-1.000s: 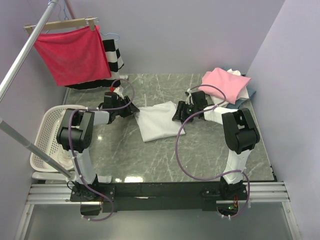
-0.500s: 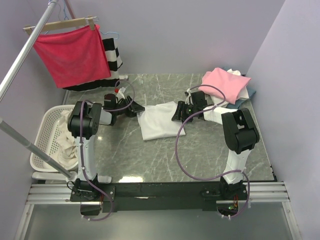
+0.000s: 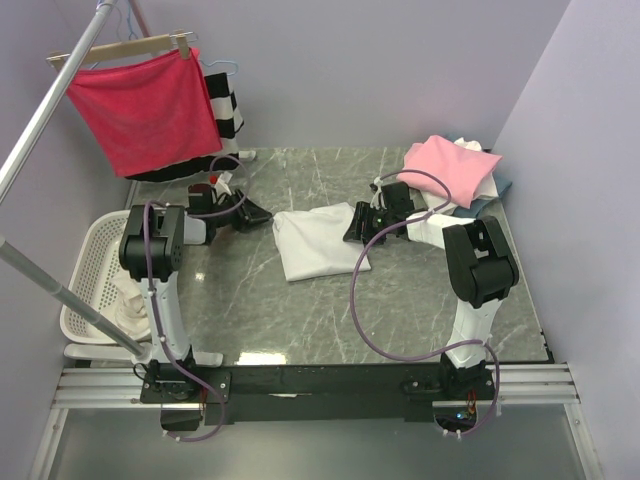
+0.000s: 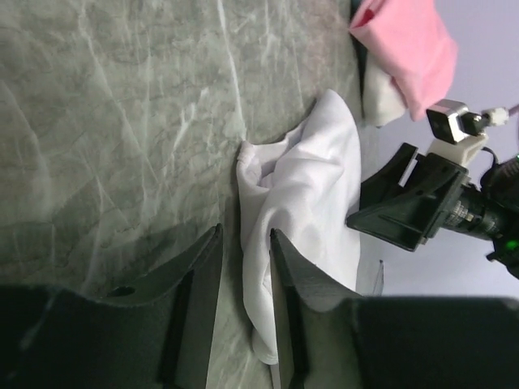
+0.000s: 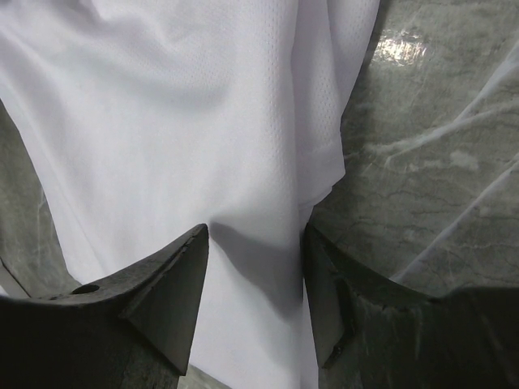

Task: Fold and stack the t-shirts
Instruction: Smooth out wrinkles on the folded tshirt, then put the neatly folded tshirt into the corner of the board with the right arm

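The grey marble table (image 3: 300,310) holds the work at about its midpoint, by my reading. Left of it in the overhead view sits a white basket (image 3: 75,290) with pale cloth (image 3: 130,295) inside; I cannot tell whether that is more shirts to fold.

In the centre of the frame lies the white shirt (image 3: 318,240), drawn into a rough rectangle but rumpled along its left edge, so its folding looks unfinished, and it is not yet stacked. At the upper right the pile (image 3: 480,185) is already built: a pink shirt (image 3: 450,165) on top, with white and blue-grey layers showing beneath.

The right gripper (image 5: 255,231) sits low over the white shirt's right edge, fingers spread with cloth lying between them, not pinched. The left gripper (image 4: 245,235) is just beside the shirt's left edge, fingers slightly apart and holding nothing.
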